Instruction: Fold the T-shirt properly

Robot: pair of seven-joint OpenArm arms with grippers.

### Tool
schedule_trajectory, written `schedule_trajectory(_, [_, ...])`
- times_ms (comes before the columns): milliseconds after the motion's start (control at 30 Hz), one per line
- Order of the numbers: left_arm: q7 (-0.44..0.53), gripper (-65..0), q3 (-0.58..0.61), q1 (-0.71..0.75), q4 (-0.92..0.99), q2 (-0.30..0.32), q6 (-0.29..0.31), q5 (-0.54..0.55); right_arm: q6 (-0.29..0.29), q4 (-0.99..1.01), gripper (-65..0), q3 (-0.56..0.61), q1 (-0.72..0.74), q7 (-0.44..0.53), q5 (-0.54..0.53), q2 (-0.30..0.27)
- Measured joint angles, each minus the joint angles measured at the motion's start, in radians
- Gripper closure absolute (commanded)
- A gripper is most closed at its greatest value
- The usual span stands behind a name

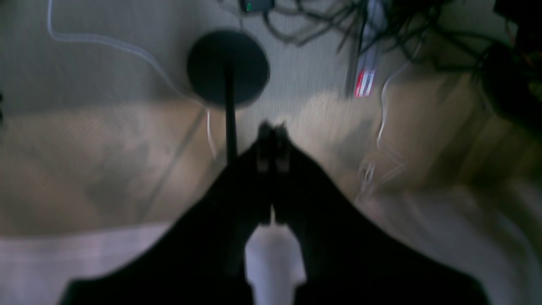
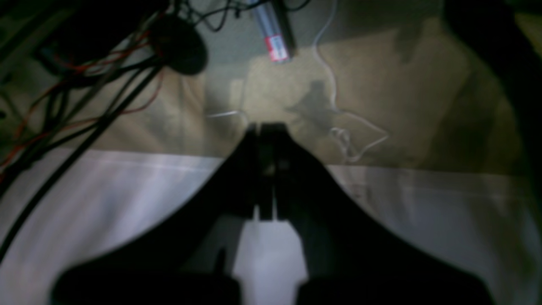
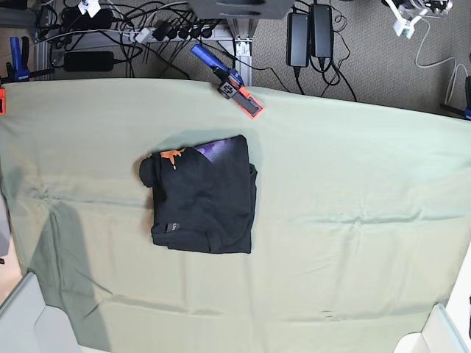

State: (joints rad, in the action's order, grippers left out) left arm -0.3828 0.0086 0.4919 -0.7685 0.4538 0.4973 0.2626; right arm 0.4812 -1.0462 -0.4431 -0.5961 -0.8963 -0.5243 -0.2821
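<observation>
On green cloth (image 3: 353, 184), folded T-shirt (image 3: 204, 197)

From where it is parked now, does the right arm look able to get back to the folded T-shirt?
Probably yes: the T-shirt lies in the open on the green cloth, nothing over it, toward that arm's side. The right gripper is shut and pulled back.

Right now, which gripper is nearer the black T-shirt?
Right, probably: on the green cloth, the T-shirt lies toward the side of the right gripper; the left gripper is farther across. Neither touches it.
</observation>
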Motion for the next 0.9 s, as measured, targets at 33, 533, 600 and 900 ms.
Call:
schedule_trajectory(33, [0.001, 0.0, 0.036, -0.019, 0.025, -0.009, -0.015, -0.008, 0.000, 0.011, 0.0, 0.000, 0.006, 0.024, 0.026, 0.002])
schedule_trajectory(533, [0.062, 0.0, 0.185, -0.339, 0.327, -0.216, -0.026, -0.037, -0.040, 0.296, 0.0, 0.247, 0.261, 0.145, 0.282, 0.069])
schedule_trajectory(600, [0.076, 0.0, 0.185, -0.355, 0.329, -0.214, -0.026, -0.038, -0.040, 0.303, 0.0, 0.254, 0.275, 0.152, 0.293, 0.089])
schedule_trajectory(900, [0.103, 0.0, 0.363, -0.380, 0.332, -0.213, -0.030, -0.012, -0.040, 0.307, 0.0, 0.256, 0.293, 0.191, 0.350, 0.170])
